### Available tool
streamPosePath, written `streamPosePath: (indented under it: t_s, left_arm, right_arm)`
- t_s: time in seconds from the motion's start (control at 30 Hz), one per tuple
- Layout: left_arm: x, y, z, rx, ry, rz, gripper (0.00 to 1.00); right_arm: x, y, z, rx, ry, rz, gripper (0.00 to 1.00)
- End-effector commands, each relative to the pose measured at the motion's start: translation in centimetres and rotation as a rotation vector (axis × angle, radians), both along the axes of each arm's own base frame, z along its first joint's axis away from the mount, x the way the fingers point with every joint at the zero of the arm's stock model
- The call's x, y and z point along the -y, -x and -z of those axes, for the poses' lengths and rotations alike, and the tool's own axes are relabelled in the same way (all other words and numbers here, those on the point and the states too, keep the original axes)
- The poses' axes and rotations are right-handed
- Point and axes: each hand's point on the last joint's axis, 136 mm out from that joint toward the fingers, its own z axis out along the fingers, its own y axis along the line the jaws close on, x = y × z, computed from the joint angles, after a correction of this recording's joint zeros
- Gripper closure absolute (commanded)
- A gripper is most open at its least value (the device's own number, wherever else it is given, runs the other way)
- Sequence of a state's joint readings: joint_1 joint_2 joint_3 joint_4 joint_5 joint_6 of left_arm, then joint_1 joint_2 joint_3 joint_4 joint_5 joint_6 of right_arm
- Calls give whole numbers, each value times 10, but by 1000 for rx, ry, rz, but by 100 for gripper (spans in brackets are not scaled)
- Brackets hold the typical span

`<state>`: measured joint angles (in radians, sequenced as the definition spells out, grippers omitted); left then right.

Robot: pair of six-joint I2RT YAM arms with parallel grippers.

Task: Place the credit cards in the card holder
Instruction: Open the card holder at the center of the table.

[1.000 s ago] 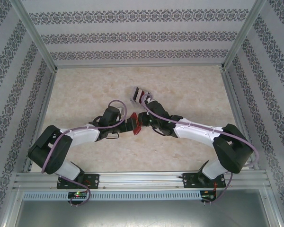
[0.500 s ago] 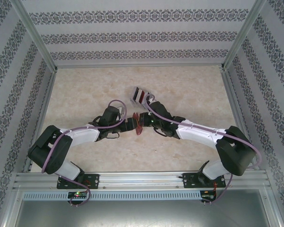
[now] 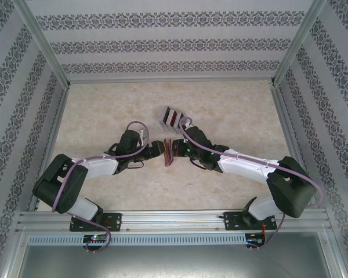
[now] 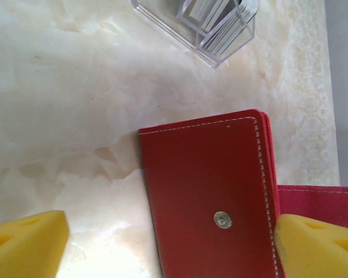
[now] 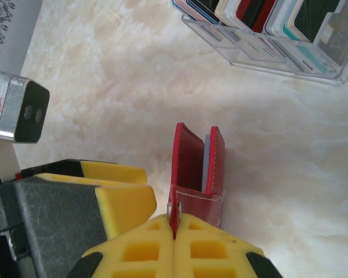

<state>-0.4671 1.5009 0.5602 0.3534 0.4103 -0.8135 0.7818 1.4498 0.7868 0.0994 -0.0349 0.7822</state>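
Worktop (image 3: 104, 116): pale marbled surface inside patterned walls. I see both arms reaching in towards its middle.

Card holder (image 3: 169, 152): red and stitched, standing on edge at mid-worktop between the two arms. In the left wrist view its cover faces the camera, and I can see a metal snap stud (image 4: 222, 219) on it. The right wrist view looks down on its edge, where the covers are slightly parted.

Grey strip (image 5: 206, 162): sits between the covers. I cannot tell whether it is a card or a pocket.

Left fingers (image 4: 26, 243): spread wide and gripping nothing. In the left wrist view the cover lies between them. From the right wrist view one yellow pad (image 5: 119, 194) sits just left of the holder, and I cannot tell whether it touches.

Right fingers (image 5: 211, 249): pressed together, pinching the holder's red flap at its near edge. The flap's edge shows in the seam between the pads.

Clear rack (image 3: 173, 117): transparent slotted box just beyond the holder on the far side, apart from it.

Credit cards (image 5: 261, 14): a row standing upright in the rack's slots. Their faces are red, black, teal and pale — I see only the top edges in the overhead view.

Left wrist camera (image 5: 20, 107): small grey housing with two lenses, at the left edge of the right wrist view.
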Motion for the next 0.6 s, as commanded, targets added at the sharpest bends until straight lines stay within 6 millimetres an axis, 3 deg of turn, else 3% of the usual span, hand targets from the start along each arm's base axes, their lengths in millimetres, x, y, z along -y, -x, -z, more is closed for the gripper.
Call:
streamPosePath:
  t_s: [0.0,0.13,0.23,0.43,0.57]
  left_arm:
    - [3,-2,-10,30,42,5,0]
    - [3,-3,-3,7,21,9,0]
    - [11,-2,2,-21,58,30,6]
    - [10,-3,11,-51,39,23,28]
    - [-1,-4,12,-33,-23,-12,44]
  right_arm:
    - [-3,-4,-12,41,-9,14,100]
    - [-1,-2,-13,50,-19,29,100]
    - [-7,-1,-10,50,-20,12,100]
    - [-10,0,-7,49,-18,13,100]
    - [-4,1,-10,60,3,21,100]
